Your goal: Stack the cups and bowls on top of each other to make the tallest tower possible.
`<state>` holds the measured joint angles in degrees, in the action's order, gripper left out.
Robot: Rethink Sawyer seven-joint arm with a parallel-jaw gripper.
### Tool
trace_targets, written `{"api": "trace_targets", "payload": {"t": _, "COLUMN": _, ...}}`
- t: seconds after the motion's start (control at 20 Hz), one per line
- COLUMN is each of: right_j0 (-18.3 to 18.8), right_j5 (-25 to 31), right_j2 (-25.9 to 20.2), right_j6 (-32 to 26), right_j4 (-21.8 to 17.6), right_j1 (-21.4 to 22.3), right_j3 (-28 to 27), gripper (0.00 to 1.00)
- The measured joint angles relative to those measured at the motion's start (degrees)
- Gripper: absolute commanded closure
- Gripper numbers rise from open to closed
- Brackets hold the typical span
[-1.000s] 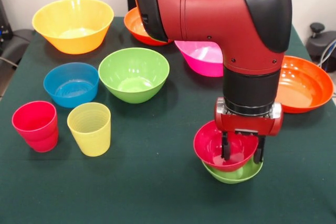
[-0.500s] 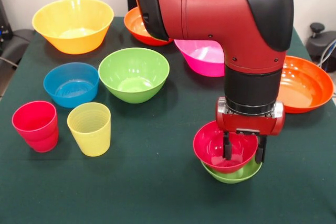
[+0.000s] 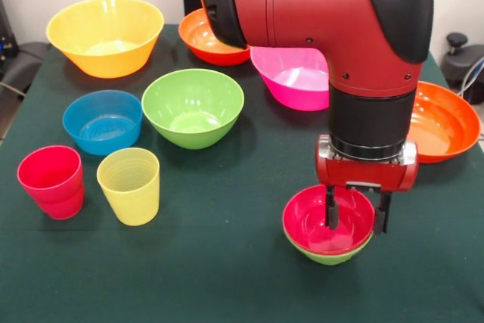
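At lower right of the frame, our open hand [image 3: 355, 221] straddles the rim of the red bowl, now seated in the small green bowl [image 3: 327, 257]. Next we judge: lift clear, fetch the blue bowl [image 3: 102, 121].

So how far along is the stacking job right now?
Early days. Done: the small red bowl sits nested in the small green bowl, a two-bowl tower. In hand: nothing; the open gripper straddles the red bowl's rim, one finger inside and one outside. Left: the big green bowl, blue bowl, yellow bowl, pink bowl, two orange bowls, red cup and yellow cup.
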<state>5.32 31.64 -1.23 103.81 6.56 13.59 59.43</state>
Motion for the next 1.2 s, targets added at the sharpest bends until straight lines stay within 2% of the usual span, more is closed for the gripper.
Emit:
{"api": "trace_targets", "payload": {"t": 0.3, "right_j0": -0.4, "right_j5": 2.4, "right_j2": 0.1, "right_j6": 0.0, "right_j4": 0.0, "right_j1": 0.0, "right_j3": -1.8, "gripper": 0.00}}
{"api": "trace_targets", "payload": {"t": 1.2, "right_j0": -0.4, "right_j5": 2.4, "right_j2": 0.1, "right_j6": 0.0, "right_j4": 0.0, "right_j1": -0.1, "right_j3": -1.9, "gripper": 0.00}}
